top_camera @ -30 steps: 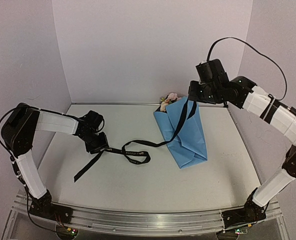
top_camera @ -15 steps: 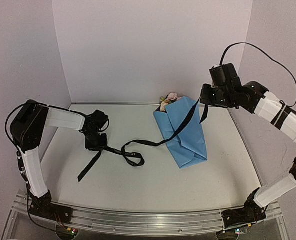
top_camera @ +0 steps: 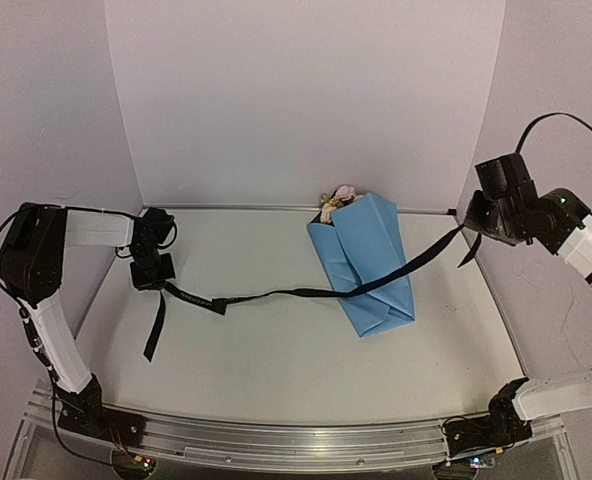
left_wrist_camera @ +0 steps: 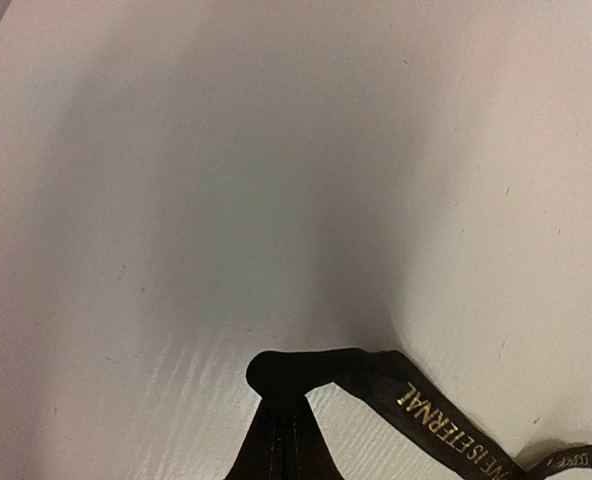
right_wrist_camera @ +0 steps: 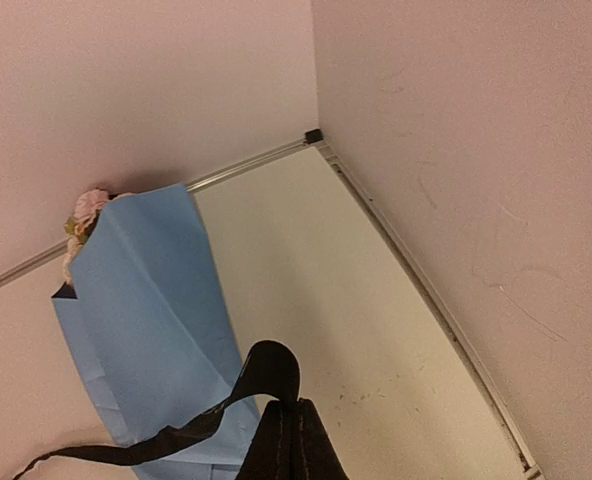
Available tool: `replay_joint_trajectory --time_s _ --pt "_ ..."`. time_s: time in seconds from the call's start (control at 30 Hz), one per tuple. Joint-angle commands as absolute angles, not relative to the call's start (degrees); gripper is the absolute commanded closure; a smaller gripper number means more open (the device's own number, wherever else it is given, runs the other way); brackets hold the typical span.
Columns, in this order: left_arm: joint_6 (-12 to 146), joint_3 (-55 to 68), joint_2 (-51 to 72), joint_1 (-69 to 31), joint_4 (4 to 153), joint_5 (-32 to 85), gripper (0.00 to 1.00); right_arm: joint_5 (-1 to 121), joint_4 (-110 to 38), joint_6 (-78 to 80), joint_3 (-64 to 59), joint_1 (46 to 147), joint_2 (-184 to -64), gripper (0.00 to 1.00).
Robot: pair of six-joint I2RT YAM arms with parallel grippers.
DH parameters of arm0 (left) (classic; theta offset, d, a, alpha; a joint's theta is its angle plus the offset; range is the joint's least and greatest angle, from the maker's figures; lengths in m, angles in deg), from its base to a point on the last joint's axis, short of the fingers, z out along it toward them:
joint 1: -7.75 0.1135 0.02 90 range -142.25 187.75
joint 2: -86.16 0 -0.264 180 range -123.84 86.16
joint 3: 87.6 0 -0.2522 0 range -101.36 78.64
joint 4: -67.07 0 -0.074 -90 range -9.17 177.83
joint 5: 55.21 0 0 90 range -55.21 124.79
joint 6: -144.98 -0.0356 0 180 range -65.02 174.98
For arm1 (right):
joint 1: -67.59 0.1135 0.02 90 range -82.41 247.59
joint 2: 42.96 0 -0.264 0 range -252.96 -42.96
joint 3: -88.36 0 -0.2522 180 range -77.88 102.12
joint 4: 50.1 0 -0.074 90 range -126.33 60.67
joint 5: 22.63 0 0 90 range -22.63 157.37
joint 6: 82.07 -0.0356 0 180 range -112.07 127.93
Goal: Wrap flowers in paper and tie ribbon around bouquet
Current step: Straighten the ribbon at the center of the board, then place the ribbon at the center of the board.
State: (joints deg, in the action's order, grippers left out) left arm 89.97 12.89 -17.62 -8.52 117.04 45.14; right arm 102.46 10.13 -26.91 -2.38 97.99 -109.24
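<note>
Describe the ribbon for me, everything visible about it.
The ribbon is a long, narrow black fabric strip with gold lettering, visible in the left wrist view. It stretches nearly taut between the left gripper and the right gripper, both with fingers shut on it. Toward the right it crosses over the lower part of the light blue paper. A loose tail trails from the left gripper onto the table; a short tail hangs by the right one.
</note>
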Motion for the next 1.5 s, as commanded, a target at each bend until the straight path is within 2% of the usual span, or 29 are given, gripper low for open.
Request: replay_joint_trajectory --time_s 0.0,0.57,0.7,1.03,1.13,1.2,1.23,1.27,1.33,1.4,1.47 --pt "87.65 11.95 -12.82 -5.27 119.04 46.48 1.00 109.97 20.14 -33.44 -3.51 95.35 -105.48 1.00" --pt "83.39 7.81 -9.81 2.53 121.95 44.90 0.99 115.26 33.90 -37.95 -1.08 85.96 -104.62 1.00" --pt "83.45 9.25 -9.64 2.54 120.48 42.91 0.94 113.48 34.20 -40.66 -5.03 85.76 -104.27 1.00" --pt "84.39 15.18 -12.34 2.50 114.78 38.13 0.94 112.19 30.83 -52.08 -14.08 85.02 -109.89 1.00" --pt "84.36 15.61 -12.49 2.52 114.06 37.82 0.88 112.55 30.04 -54.34 -16.01 84.57 -111.77 0.97" --pt "84.42 15.87 -12.63 2.49 113.49 37.31 0.82 111.76 28.95 -54.21 -16.84 83.84 -112.91 0.91" --pt "84.43 15.94 -12.54 2.51 113.27 37.05 0.77 111.42 28.84 -54.23 -16.92 83.64 -113.57 0.83" --pt "84.43 16.08 -12.27 2.52 112.95 36.94 0.71 111.27 28.80 -54.28 -16.96 83.51 -114.02 0.70" --pt "84.14 16.07 -11.62 2.54 112.46 36.68 0.59 111.17 28.74 -54.29 -17.07 83.49 -114.59 0.55" --pt "83.71 15.37 -10.87 2.55 112.33 36.10 0.48 111.24 28.62 -54.20 -17.07 83.39 -114.78 0.32" --pt "83.44 14.22 -10.35 2.52 112.09 35.33 0.42 110.74 28.34 -53.38 -16.34 83.35 -115.11 0.18"
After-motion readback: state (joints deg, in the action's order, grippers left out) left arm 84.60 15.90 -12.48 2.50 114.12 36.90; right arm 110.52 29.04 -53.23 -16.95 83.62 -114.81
